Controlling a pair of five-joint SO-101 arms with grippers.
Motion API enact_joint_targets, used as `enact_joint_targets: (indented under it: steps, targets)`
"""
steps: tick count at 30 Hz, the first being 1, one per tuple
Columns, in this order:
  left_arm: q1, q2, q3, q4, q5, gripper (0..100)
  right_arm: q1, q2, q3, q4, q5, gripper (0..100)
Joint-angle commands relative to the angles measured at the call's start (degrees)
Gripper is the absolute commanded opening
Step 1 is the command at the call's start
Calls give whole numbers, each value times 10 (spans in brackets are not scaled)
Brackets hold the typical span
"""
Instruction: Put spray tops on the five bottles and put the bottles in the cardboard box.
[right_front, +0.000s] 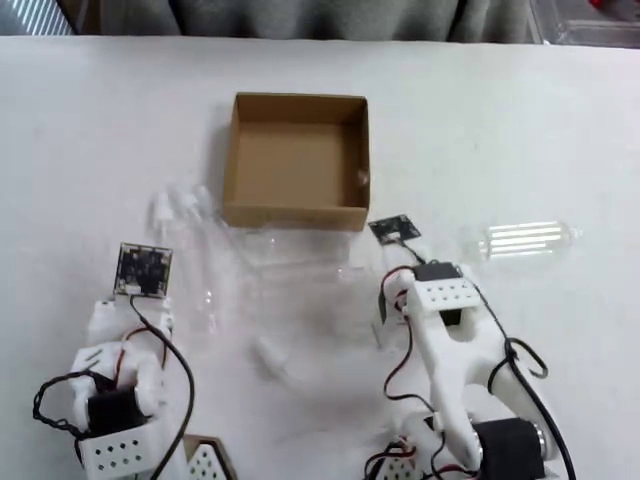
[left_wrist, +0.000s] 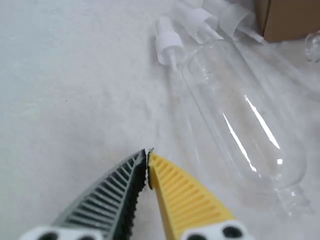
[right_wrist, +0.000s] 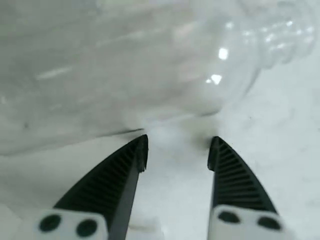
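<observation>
Your right jaws are open beside the bottle (right_wrist: 150, 65), left jaws closed and empty; it is probably light and slippery, so grip the neck (right_wrist: 282, 32).

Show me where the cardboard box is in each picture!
High view: cardboard box sits in the middle, open on top.
Left wrist view: its brown corner peeks in beyond the spray tops.
Right wrist view: a clear bottle lies before the right gripper.
Shared landmark: the white spray tops.
</observation>
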Motion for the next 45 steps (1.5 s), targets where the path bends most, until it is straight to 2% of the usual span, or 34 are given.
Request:
enact_joint_targets:
  steps: [1, 9, 16, 20, 24, 33, 37, 45]
  targets:
    - [-5, -7, -2, -11, -4, 20, 3, -48, -20, 29, 54, 159]
    - [-5, -7, -2, -11, -4, 20, 6, -189, -18, 145, 369, 156]
    - [-5, -7, -2, -11, -4, 20, -38, -283, -18, 287, 556, 155]
    - [-5, -7, -2, -11, -4, 20, -97, -297, -9, 314, 567, 155]
    - [-5, -7, -2, -11, -4, 20, -139, -297, 35, 287, 567, 159]
    - [-5, -7, -2, -11, -4, 20, -139, -296, 57, 271, 577, 156]
    - [-5, -7, -2, -12, -4, 20, -140, -295, 72, 265, 622, 156]
    - [-5, -7, -2, -12, -4, 20, -175, -296, 73, 263, 600, 156]
